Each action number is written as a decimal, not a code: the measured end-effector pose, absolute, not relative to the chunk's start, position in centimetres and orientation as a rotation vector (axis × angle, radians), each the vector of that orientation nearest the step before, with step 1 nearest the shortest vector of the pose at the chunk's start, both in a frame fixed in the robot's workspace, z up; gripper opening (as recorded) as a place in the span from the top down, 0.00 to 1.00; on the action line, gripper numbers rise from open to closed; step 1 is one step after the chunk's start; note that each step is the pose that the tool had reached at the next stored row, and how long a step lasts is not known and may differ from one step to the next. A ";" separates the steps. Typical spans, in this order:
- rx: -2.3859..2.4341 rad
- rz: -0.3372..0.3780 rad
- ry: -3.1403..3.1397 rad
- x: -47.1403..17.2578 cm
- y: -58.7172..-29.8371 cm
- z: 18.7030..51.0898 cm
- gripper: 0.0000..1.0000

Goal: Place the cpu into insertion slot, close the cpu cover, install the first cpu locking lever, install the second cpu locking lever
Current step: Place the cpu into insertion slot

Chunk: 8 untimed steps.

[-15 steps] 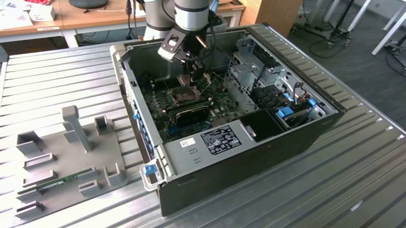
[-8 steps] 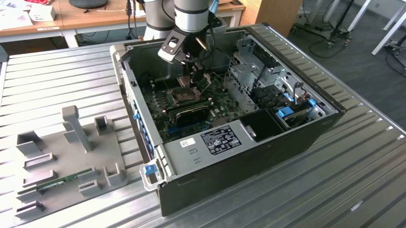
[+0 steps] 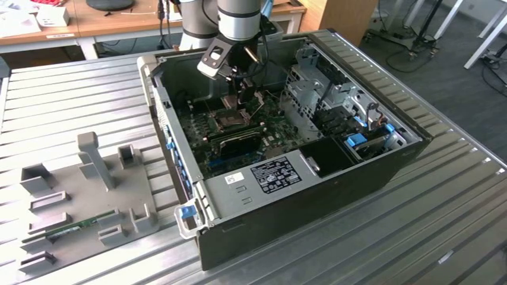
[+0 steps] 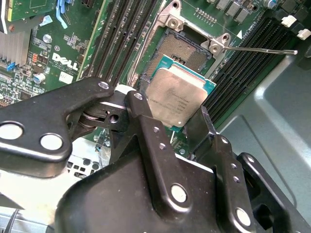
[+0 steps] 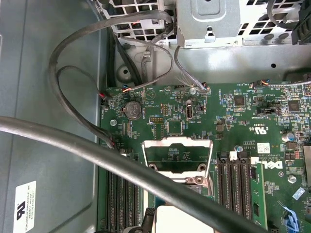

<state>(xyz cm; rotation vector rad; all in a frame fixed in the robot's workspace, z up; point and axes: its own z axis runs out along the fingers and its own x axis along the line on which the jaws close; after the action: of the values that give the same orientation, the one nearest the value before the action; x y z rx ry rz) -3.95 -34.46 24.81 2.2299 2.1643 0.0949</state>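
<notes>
In the second wrist view my gripper is shut on the cpu, its black fingers pinching two opposite edges. The chip's silvery face is tilted and hangs just above and beside the open insertion slot, whose dark contact field is bare. A thin locking lever sticks out sideways from the socket's corner. In the first wrist view the cpu cover stands raised on its hinge, with the cpu below it. In the exterior view the gripper reaches down into the computer case, over the insertion slot.
Long black memory slots flank the socket on both sides. A thick grey cable crosses the first wrist view. Drive cages fill the case at the exterior view's right. A grey fixture tray lies on the ribbed table at the exterior view's left.
</notes>
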 end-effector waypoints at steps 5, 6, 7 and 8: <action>2.230 0.095 2.164 -3.9 -34.5 24.8 0.46; 2.230 0.095 2.164 -3.9 -34.5 24.8 0.46; 2.230 0.095 2.164 -3.9 -34.5 24.8 0.46; 2.230 0.096 2.164 -3.9 -34.5 24.7 0.46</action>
<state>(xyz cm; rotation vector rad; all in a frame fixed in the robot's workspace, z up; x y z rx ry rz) -3.95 -34.45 24.71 2.2300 2.1644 0.0959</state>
